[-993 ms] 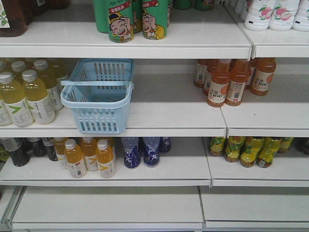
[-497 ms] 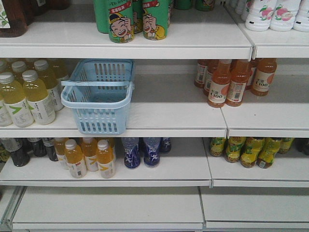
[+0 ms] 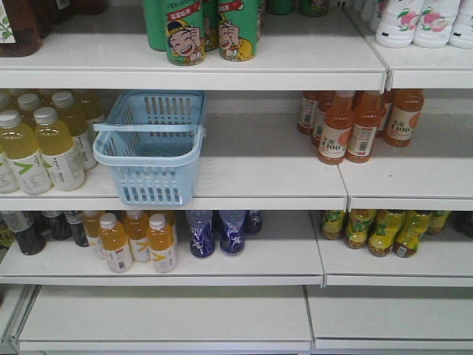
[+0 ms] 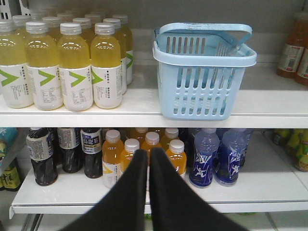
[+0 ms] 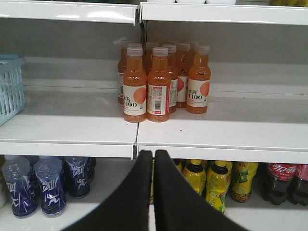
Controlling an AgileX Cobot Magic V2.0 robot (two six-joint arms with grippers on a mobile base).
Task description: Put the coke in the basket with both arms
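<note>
Scarcely anything moves since a second ago; left gripper (image 4: 147, 159) and right gripper (image 5: 153, 156) jaws pressed together, empty; basket (image 3: 151, 148) waits; coke visible at right, but I risk grabbing other dark cola bottles (image 5: 279, 180).

White metal store shelving (image 3: 266, 170) in several tiers fills the view, backed by a grey panel (image 5: 72, 43); light glints on its edges.

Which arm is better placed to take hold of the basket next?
Left, probably: the left fingers, shut, point just below the basket; the right fingers catch only its edge at far left.
</note>
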